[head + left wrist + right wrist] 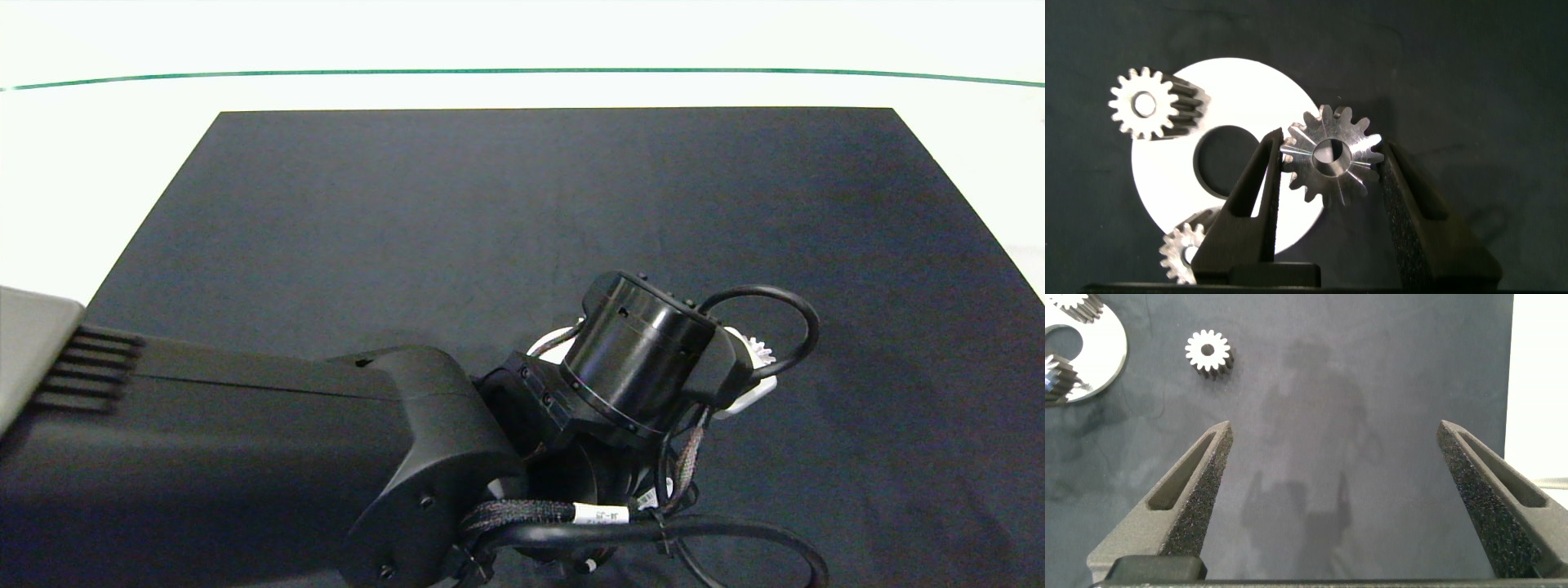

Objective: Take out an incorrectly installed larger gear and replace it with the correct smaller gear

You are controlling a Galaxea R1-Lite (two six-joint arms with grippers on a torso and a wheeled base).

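Overhead, my left arm [245, 441] covers most of the work; only a sliver of the white disc [755, 392] and a few gear teeth peek out past the wrist, all on the black mat [531, 212]. Right arm not in this view.

Left wrist view: the left gripper [1331, 167] straddles the larger gear [1331, 153], which is held above the white disc's [1241, 90] rim, across the centre hole from two small silver gears [1147, 102], one up at the far rim and one [1184, 249] low beside my finger. One finger [1259, 184] is touching the teeth; the other [1404, 196] is touching on the opposite side. Jaws closed on the gear, holding it.

Right wrist view: the right gripper [1331, 457] hangs over bare mat, jaws wide apart, nothing between them. The smaller gear [1207, 351] stands alone on the mat just off the disc's edge [1106, 363].

Judgement: step in hand is removing the wrong gear. To do it well, I'd keep the pads on opposite teeth, hold firmly, then carry it clear of the disc so it doesn't nudge the neighbouring gears.
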